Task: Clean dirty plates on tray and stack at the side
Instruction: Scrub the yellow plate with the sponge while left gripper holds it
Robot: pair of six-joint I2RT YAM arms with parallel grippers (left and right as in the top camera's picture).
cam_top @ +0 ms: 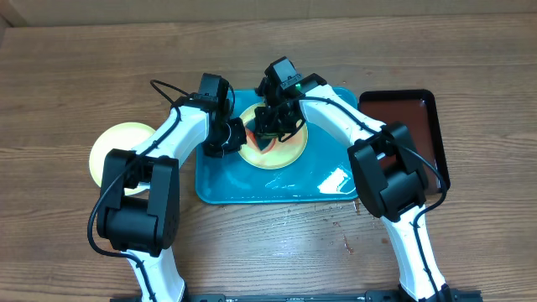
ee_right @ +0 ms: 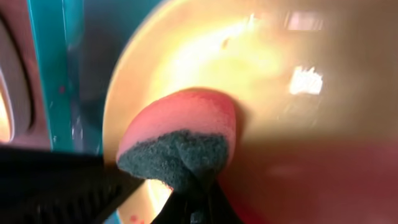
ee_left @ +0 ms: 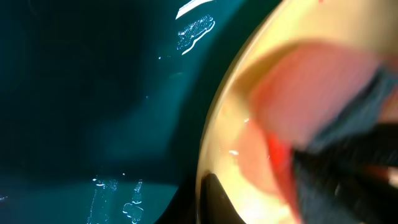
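A pale yellow-green-rimmed plate (cam_top: 285, 151) lies on the teal tray (cam_top: 277, 189), tilted up at its left edge. My left gripper (cam_top: 235, 134) is shut on that plate's left rim; one dark finger (ee_left: 214, 199) lies over the rim of the plate (ee_left: 249, 93). My right gripper (cam_top: 273, 126) is shut on a red sponge with a dark green scrub face (ee_right: 180, 137) and presses it on the plate (ee_right: 205, 56). Small red spots show near the plate's edge. A second yellow-green plate (cam_top: 117, 143) lies on the table at the left, partly under my left arm. The blue-rimmed plate is out of view.
A smaller dark reddish tray with a black rim (cam_top: 411, 117) lies right of the teal tray. Water drops glint on the teal tray's floor (ee_left: 93, 93) and its front right part (cam_top: 336, 180). The wooden table surrounds both trays.
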